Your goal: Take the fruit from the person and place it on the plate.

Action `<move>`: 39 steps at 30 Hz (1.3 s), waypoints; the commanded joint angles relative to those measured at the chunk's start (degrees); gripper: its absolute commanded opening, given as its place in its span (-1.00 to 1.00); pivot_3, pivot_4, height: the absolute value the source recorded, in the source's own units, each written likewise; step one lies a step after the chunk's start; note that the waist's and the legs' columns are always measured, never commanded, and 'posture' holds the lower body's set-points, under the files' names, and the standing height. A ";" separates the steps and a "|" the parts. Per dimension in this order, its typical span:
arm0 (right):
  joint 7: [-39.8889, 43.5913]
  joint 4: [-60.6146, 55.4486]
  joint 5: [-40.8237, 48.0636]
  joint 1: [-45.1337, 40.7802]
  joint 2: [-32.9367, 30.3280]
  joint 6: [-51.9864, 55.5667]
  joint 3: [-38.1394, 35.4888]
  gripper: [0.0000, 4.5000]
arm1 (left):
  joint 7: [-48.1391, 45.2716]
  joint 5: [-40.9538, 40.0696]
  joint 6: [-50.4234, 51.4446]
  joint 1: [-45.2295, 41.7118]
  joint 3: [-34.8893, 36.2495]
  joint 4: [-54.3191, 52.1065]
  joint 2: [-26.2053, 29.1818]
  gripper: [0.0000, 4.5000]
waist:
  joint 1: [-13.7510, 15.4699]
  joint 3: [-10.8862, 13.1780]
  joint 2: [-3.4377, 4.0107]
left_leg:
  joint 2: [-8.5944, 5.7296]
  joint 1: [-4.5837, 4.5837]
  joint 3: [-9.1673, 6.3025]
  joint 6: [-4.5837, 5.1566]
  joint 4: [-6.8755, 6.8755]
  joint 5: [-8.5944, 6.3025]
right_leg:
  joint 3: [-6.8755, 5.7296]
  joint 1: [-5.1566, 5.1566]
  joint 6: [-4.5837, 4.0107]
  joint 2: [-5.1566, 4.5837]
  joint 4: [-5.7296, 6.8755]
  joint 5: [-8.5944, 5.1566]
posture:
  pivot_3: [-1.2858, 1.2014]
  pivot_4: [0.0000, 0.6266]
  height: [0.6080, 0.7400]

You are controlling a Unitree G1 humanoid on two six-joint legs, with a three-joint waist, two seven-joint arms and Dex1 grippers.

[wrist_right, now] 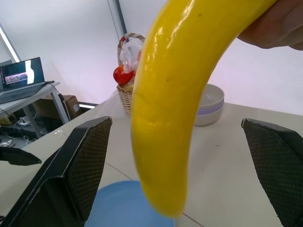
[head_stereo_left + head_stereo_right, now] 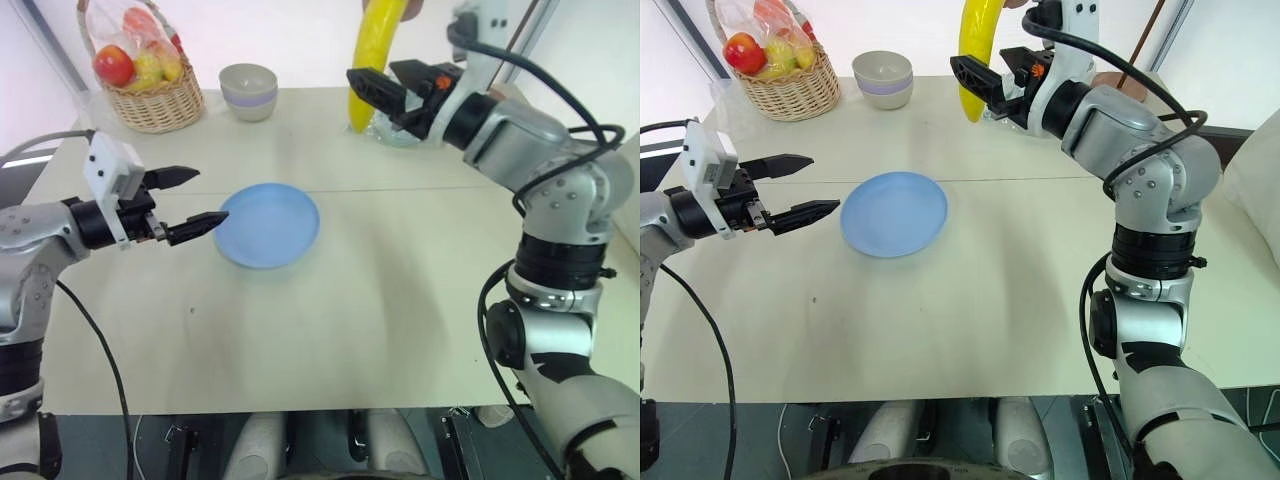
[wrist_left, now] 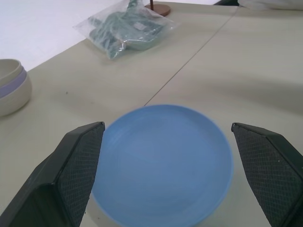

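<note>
A person's hand holds the fruit, a bright-yellow banana, by its upper end above the table's far side, so it hangs down. My right gripper is raised to it and stands open. The banana is between the two fingers with a gap on each side. The light-blue plate lies empty at the table's middle. My left gripper hovers open just left of the plate, pointing at it, with nothing between its fingers.
A wicker basket with a red apple and small yellow fruits stands at the far left, with a grey-beige bowl beside it. A clear plastic bag lies on the table under the banana. The table's near edge runs below the plate.
</note>
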 commanded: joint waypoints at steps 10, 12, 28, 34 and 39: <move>2.37 1.34 -3.28 -3.76 2.17 -3.65 1.49 -0.23 | 0.82 -0.93 -0.26 0.59 2.21 -2.38 0.26 1.00 | 0.04 0.00 0.00 | 0.00 0.00 -0.01 0.00 0.00 0.00 | 0.00 0.00 0.00 0.00 -0.01 0.00 | 0.03 -0.52 1.00; 2.74 1.01 -3.50 -3.70 2.21 -3.44 1.74 -0.53 | 0.77 -0.89 -0.34 0.48 2.12 -2.20 0.23 1.00 | 0.04 0.00 0.00 | 0.00 0.00 0.00 0.00 0.00 0.00 | 0.00 -0.01 0.00 0.00 -0.01 0.00 | 0.03 -0.52 1.00; 7.93 -3.06 -3.06 -1.63 0.49 -1.44 3.88 -0.53 | -0.41 -0.90 0.42 0.01 2.27 -1.24 1.60 1.00 | 0.03 0.00 0.01 | 0.00 0.00 0.00 0.00 -0.01 0.00 | 0.00 -0.01 0.00 0.00 -0.01 0.00 | 0.03 -0.52 1.00; 14.75 -5.11 -2.88 2.67 1.65 1.83 12.78 -0.53 | -2.74 -1.42 1.72 2.57 4.64 -1.51 4.96 1.00 | -0.31 0.01 0.01 | 0.03 0.02 0.00 0.01 -0.04 -0.01 | 0.01 -0.02 0.00 0.00 -0.01 0.00 | 0.03 -0.52 1.00; 16.72 0.75 -6.50 4.25 7.20 -1.69 18.76 -0.53 | -4.36 -2.16 2.59 4.76 6.08 -2.41 7.30 1.00 | -0.15 0.01 0.02 | 0.03 0.02 -0.01 0.01 -0.04 0.00 | 0.01 -0.03 -0.01 0.01 0.00 0.00 | 0.03 -0.52 1.00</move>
